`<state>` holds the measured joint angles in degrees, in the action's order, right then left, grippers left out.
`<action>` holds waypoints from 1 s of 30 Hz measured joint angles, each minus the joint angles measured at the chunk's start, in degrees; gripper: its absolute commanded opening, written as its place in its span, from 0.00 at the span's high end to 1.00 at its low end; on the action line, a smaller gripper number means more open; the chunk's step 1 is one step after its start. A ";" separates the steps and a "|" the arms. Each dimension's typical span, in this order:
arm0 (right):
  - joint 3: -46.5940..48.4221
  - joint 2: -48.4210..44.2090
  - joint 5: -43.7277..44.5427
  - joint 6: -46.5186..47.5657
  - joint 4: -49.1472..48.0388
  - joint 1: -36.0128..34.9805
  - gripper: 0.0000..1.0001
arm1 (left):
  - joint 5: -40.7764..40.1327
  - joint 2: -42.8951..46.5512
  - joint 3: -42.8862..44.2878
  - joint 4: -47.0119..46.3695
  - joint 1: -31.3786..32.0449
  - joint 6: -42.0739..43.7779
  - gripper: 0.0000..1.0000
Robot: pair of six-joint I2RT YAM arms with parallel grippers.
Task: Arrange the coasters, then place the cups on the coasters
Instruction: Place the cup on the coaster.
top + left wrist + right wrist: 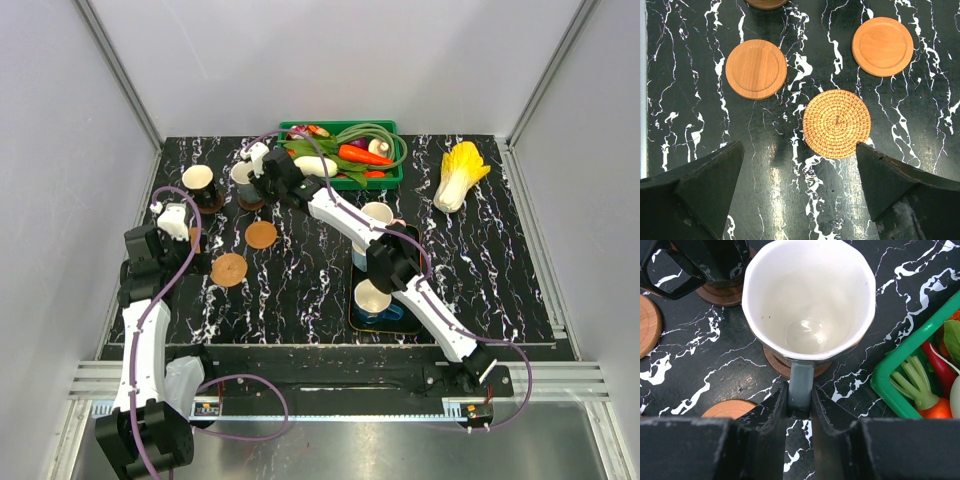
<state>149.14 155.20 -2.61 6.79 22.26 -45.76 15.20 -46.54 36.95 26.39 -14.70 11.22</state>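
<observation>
Tabletop of black white-veined marble sits between pale grey walls.

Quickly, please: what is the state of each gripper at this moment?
Left gripper: open, holding nothing.
Right gripper: closed on the handle of the grey cup.
</observation>
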 measured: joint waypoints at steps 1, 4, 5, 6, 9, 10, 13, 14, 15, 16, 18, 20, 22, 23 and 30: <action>0.00 0.00 0.00 0.00 0.02 0.00 0.72 | 0.00 0.00 0.00 0.00 0.00 0.00 0.01; -0.04 -0.07 0.00 0.00 0.11 0.00 0.72 | 0.00 0.00 0.00 -0.02 0.00 0.22 0.01; -0.07 -0.07 0.00 0.00 0.09 0.00 0.72 | 0.00 -0.02 0.00 -0.02 0.00 0.31 0.01; -0.15 -0.09 0.00 0.00 0.09 0.00 0.72 | 0.00 -0.02 0.00 -0.02 0.00 0.35 0.01; -0.24 -0.15 0.00 0.00 0.07 0.00 0.72 | 0.00 0.00 0.00 -0.02 0.00 0.37 0.01; -0.24 -0.15 0.00 0.00 0.07 0.00 0.72 | 0.00 0.00 0.00 -0.02 0.00 0.37 0.01; -0.24 -0.15 0.00 0.00 0.09 -0.02 0.70 | 0.00 0.00 0.00 -0.04 0.00 0.39 0.01; -0.24 -0.15 0.00 0.00 0.09 -0.02 0.70 | 0.00 -0.02 0.00 -0.07 0.00 0.39 0.01; -0.24 -0.17 0.00 0.00 0.09 -0.02 0.69 | 0.00 0.00 0.00 -0.09 0.00 0.39 0.01; -0.24 -0.17 0.00 0.00 0.13 -0.02 0.69 | 0.00 0.00 0.00 -0.13 0.00 0.39 0.01; -0.24 -0.17 0.00 0.00 0.15 -0.02 0.67 | 0.00 0.00 -0.02 -0.28 0.00 0.39 0.01; -0.24 -0.20 0.00 0.02 0.13 -0.07 0.66 | 0.00 -0.02 -0.04 -0.39 0.00 0.39 0.01; -0.24 -0.20 -0.02 0.02 0.15 -0.11 0.65 | 0.00 0.00 -0.04 -0.39 0.00 0.39 0.01; -0.24 -0.20 0.00 0.02 0.15 -0.15 0.64 | 0.00 0.00 -0.04 -0.39 0.00 0.39 0.01; -0.26 -0.52 0.00 0.57 0.37 -0.37 0.41 | -0.02 0.00 -0.04 -0.42 0.00 0.39 0.01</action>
<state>148.88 154.67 -2.61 7.35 22.63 -46.13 15.18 -46.54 36.91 25.98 -14.70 11.62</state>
